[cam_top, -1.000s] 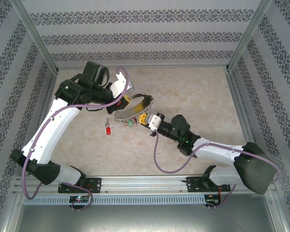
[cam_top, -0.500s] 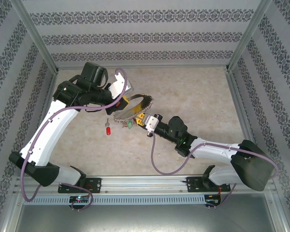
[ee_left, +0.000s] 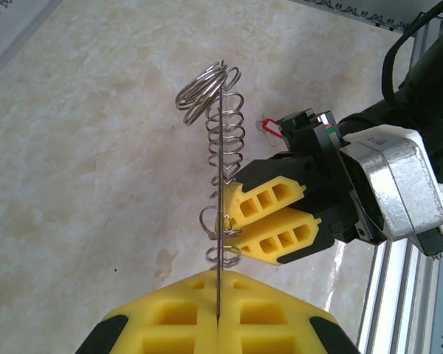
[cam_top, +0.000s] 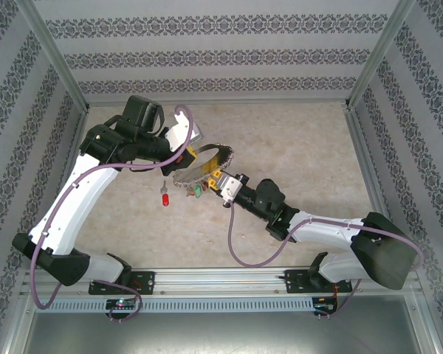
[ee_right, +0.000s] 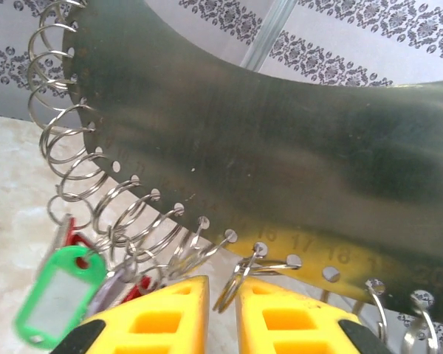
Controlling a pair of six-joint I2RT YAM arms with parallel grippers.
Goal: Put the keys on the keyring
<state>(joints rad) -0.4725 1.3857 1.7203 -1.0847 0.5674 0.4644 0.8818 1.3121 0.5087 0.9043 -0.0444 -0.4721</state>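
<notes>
The keyring [cam_top: 204,164] is a thin silver metal piece edged with several small rings, and it is held up off the table. My left gripper [cam_top: 194,153] is shut on its edge [ee_left: 220,251], which shows as a thin line between the yellow pads. My right gripper [ee_right: 223,310] stands slightly open at the ringed edge [ee_right: 280,147], with one small ring [ee_right: 235,286] loose in the gap. A red-tagged key [cam_top: 164,199] lies on the table to the left. Red pieces [ee_right: 137,287] show beside a green tag [ee_right: 59,291]. They hang on rings.
The right gripper's fingers [ee_left: 269,221] press close to the rings just ahead of my left gripper. A red-rimmed tag [ee_left: 269,127] shows past them. Patterned walls enclose the marble tabletop [cam_top: 295,147], with a metal rail [cam_top: 221,280] at the near edge.
My right gripper has moved up and left to the keyring's ringed edge and its jaws have parted a little. The left arm holds the keyring nearly still.
</notes>
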